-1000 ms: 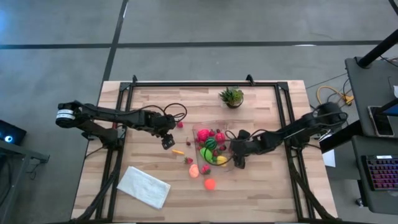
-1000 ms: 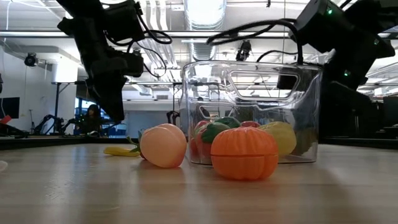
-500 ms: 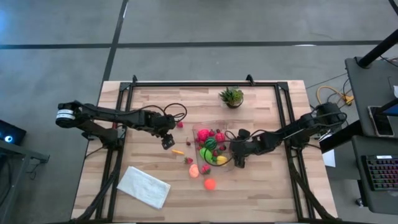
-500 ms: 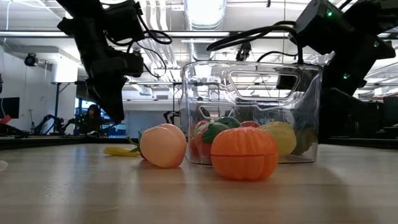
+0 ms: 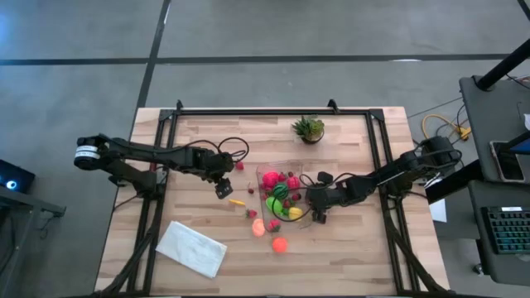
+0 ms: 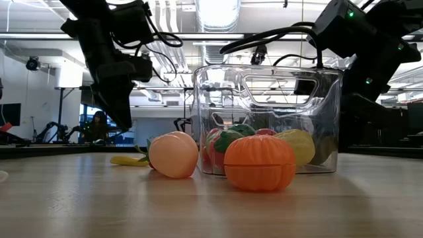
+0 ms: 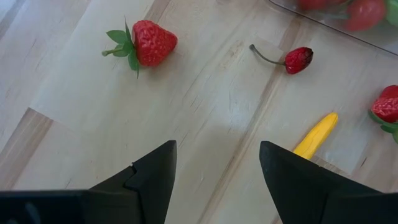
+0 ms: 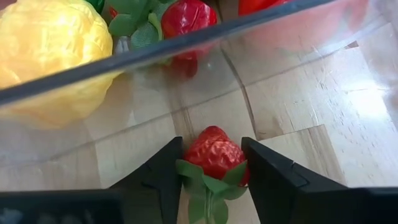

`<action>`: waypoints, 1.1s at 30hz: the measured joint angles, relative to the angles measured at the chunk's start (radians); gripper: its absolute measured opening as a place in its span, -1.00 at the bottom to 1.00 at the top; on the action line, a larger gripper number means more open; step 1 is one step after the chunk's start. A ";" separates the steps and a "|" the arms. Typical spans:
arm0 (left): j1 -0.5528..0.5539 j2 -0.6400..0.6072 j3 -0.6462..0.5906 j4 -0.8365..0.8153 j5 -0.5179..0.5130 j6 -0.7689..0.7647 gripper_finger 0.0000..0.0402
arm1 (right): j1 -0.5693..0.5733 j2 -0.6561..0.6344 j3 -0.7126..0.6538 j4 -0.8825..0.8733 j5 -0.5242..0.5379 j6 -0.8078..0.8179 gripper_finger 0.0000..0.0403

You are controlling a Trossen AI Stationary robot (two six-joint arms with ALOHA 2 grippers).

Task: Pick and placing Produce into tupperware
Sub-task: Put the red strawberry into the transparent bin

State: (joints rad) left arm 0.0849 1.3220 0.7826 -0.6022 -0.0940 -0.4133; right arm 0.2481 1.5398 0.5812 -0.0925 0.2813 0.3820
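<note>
Down at table height the tupperware [image 6: 268, 119] wall blurs what sits inside, and the right gripper's [image 8: 211, 163] tips are out of sight behind it. From above, that gripper is a dark knot at the tub's right edge [image 5: 317, 207], its catch too small to see. The right wrist settles it: a strawberry [image 8: 213, 154] sits between the two fingers, both touching it, apparently pinched, just outside the clear wall, with a yellow fruit [image 8: 53, 46] inside. Bare wood lies open on the tub's near side, apart from the peach [image 6: 173, 154] and orange [image 6: 260, 162] standing just before it. The left gripper [image 7: 217, 165] hovers left of the tub, jaws spread and empty, over clear board between another strawberry [image 7: 149, 42], a cherry [image 7: 297, 58] and a yellow stick [image 7: 316, 134].
</note>
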 joint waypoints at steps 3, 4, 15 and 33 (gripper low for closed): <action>0.000 0.000 0.000 0.000 0.000 0.000 0.08 | 0.000 0.000 0.000 0.000 0.001 0.002 -0.30; 0.000 0.000 0.000 0.000 0.000 0.000 0.08 | 0.000 0.000 0.000 0.000 0.000 0.002 -0.30; 0.000 0.000 0.000 0.000 0.000 0.000 0.08 | 0.000 -0.008 0.000 -0.006 0.000 0.003 -0.27; 0.000 0.000 -0.001 0.001 0.000 0.000 0.08 | 0.000 -0.133 0.000 -0.159 0.000 0.120 -0.30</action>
State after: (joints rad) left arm 0.0849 1.3220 0.7818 -0.6014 -0.0944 -0.4129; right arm 0.2478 1.4072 0.5810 -0.2517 0.2813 0.5021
